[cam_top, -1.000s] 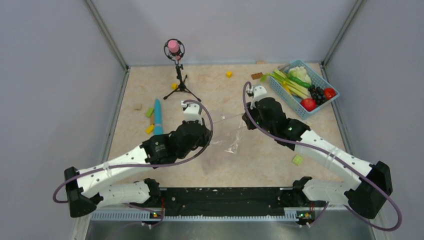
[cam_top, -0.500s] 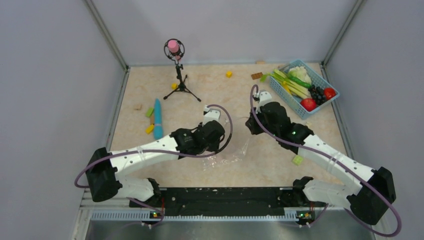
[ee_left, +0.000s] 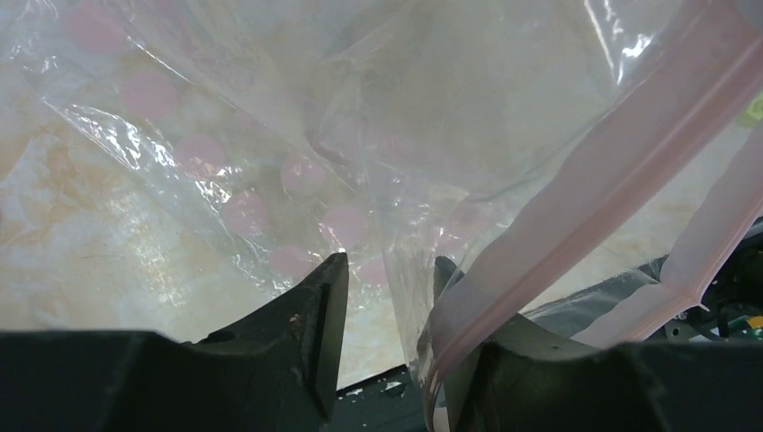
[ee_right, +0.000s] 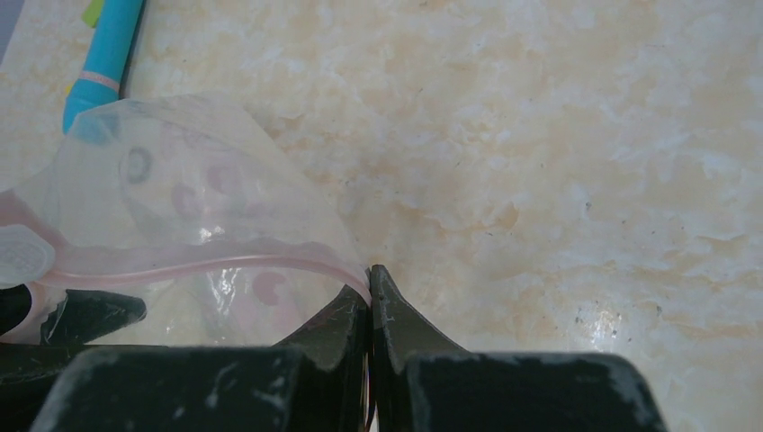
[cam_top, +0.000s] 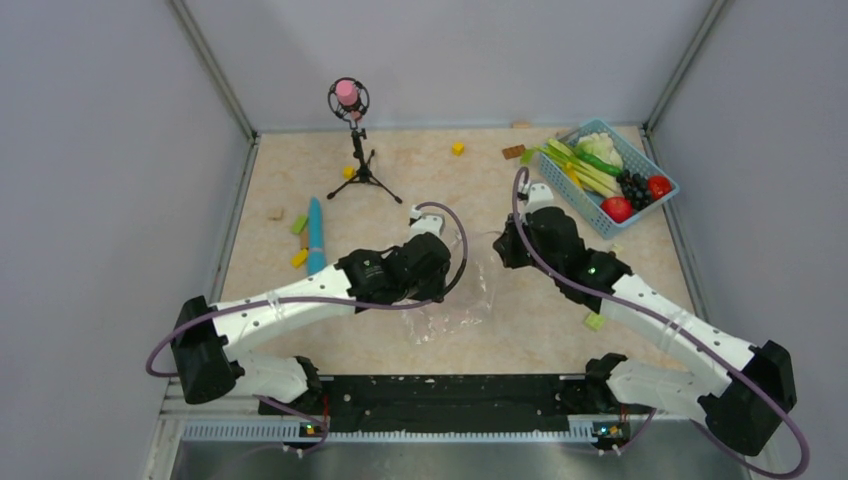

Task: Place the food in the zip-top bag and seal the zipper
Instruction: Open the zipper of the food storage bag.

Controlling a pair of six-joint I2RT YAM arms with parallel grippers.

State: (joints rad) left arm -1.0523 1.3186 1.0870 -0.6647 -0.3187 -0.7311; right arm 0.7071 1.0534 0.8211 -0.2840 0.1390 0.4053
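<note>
The right jaws are closed on the zipper (ee_right: 225, 262), probably to hold the mouth of the zip-top bag (cam_top: 462, 300) open. The left jaws stand half apart around the film and grip nothing. The food (cam_top: 598, 150) waits in the basket (cam_top: 640, 212), well beyond the right jaws.

The left arm (cam_top: 290, 300) and right arm (cam_top: 660, 315) share white link shells, black joint housings and looping purple cables (cam_top: 455, 230). The left tool (ee_left: 387, 270) and right tool (ee_right: 371, 274) have matte black, scuffed fingers (ee_right: 405, 328).
</note>
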